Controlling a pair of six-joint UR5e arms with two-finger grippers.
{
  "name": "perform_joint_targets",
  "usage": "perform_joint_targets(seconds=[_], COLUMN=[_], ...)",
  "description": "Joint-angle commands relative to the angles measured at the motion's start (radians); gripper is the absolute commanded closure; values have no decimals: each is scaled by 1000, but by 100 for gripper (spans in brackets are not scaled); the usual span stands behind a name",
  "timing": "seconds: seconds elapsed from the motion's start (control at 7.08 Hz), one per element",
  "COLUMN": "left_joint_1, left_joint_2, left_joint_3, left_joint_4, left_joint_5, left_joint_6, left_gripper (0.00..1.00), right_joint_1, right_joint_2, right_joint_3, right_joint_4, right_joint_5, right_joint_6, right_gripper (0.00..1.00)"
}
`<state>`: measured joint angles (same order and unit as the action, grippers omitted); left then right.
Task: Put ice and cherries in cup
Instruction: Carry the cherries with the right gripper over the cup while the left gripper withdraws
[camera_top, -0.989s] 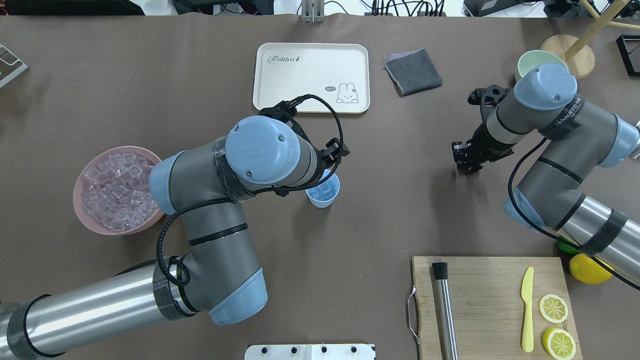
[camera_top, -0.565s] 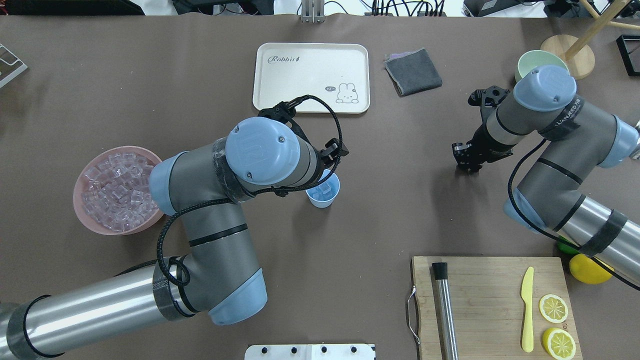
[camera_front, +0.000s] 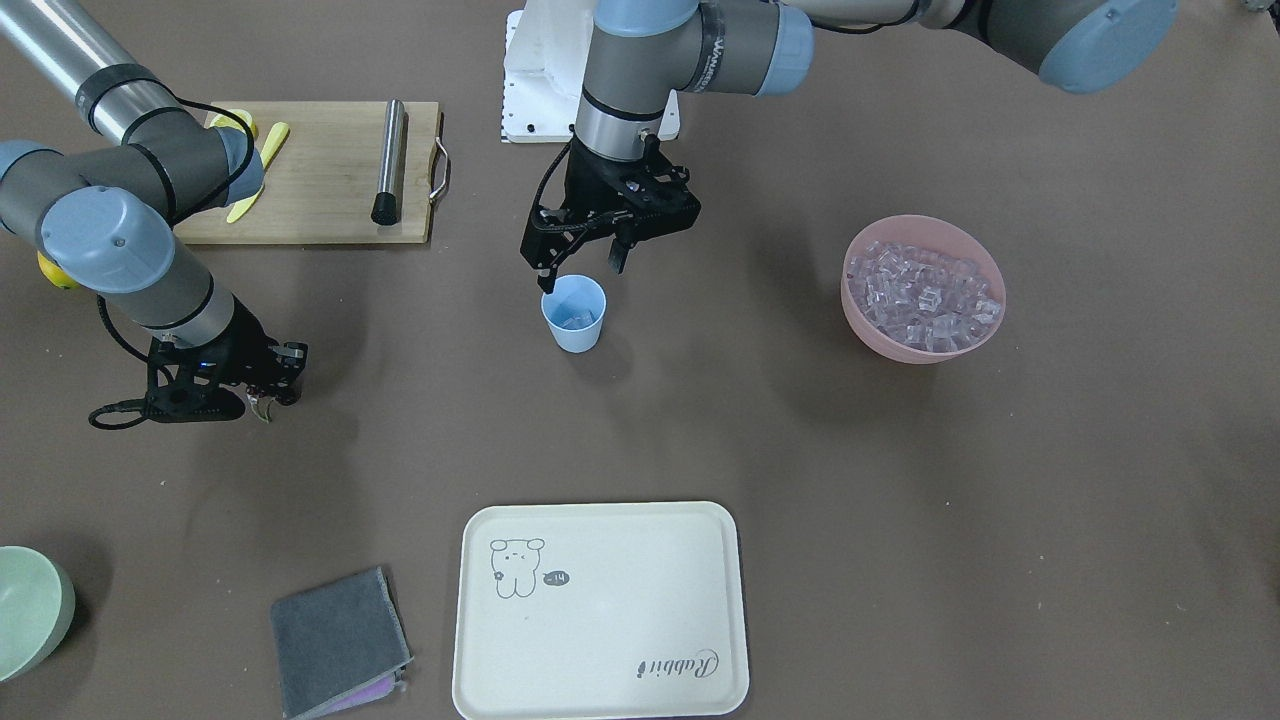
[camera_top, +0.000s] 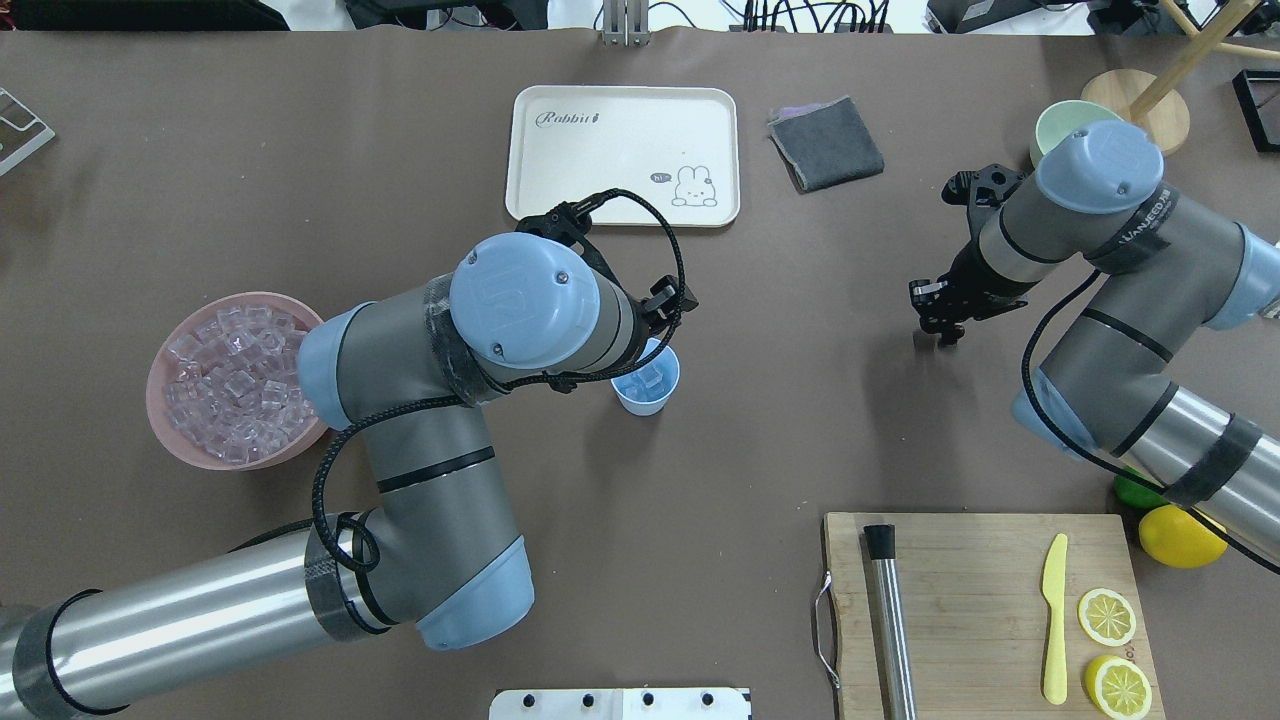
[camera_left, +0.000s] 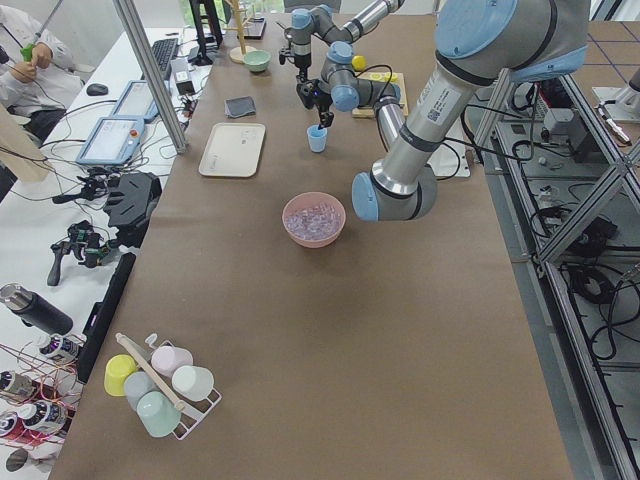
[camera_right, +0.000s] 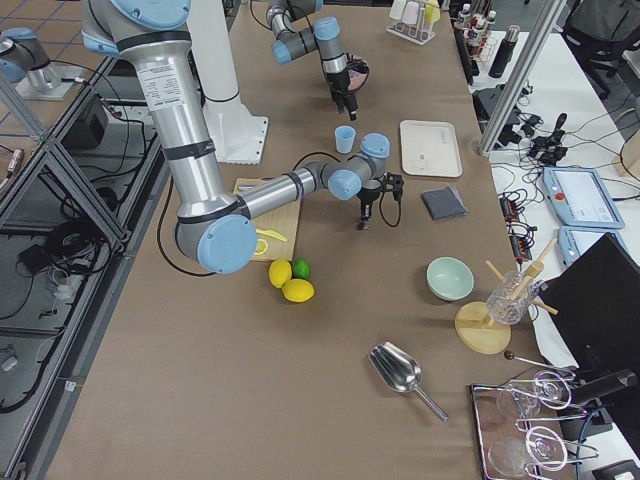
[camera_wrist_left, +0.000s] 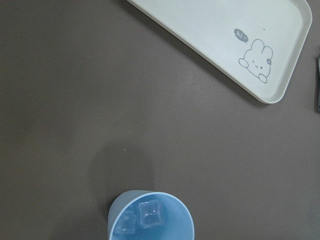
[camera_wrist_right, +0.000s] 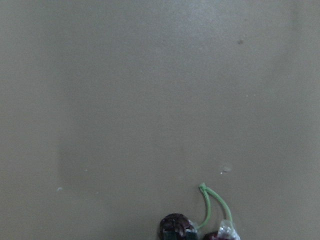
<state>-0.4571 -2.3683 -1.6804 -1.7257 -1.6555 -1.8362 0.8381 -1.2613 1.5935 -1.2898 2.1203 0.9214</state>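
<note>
While my left pincer (camera_front: 580, 268) hangs released just above the cup (camera_front: 575, 330), near the middle of the worktop (camera_front: 950, 520), two cubes of ice (camera_wrist_left: 150, 215) lie inside it. Toward the left edge, the pink bowl (camera_front: 920, 345) holds many more cubes. Farther out, toward the right edge, my right pincer (camera_front: 262, 402) is clenched on the cherries (camera_wrist_right: 175, 229). The tray (camera_front: 620, 620) sits by the far edge.

Pink bowl (camera_left: 314, 239) w/ ice (camera_left: 313, 214) mid-table; blue cup (camera_left: 317, 139) beyond it, near cream tray (camera_left: 232, 150); cup rack (camera_left: 160, 386) nearest cam.
</note>
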Motion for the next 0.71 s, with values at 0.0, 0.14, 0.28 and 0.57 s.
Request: perform_joint_targets(seconds=[0.0, 0.14, 0.28, 0.57], left_joint_1=[-12, -32, -70, -149], left_joint_2=[14, 76, 145, 295], left_joint_3=[-53, -147, -229, -321], left_joint_4=[2, 20, 49, 57], left_joint_5=[-4, -12, -71, -165], left_joint_6=[11, 34, 96, 180], left_gripper=[2, 2, 2, 2], right_joint_1=[16, 18, 16, -7], right_joint_2=[13, 42, 63, 112], right_joint_3=[28, 45, 84, 190], right_joint_4=[-5, -5, -6, -5], right_joint_5=[30, 39, 46, 63], right_joint_6=[10, 14, 40, 176], right_gripper=[100, 100, 100, 100])
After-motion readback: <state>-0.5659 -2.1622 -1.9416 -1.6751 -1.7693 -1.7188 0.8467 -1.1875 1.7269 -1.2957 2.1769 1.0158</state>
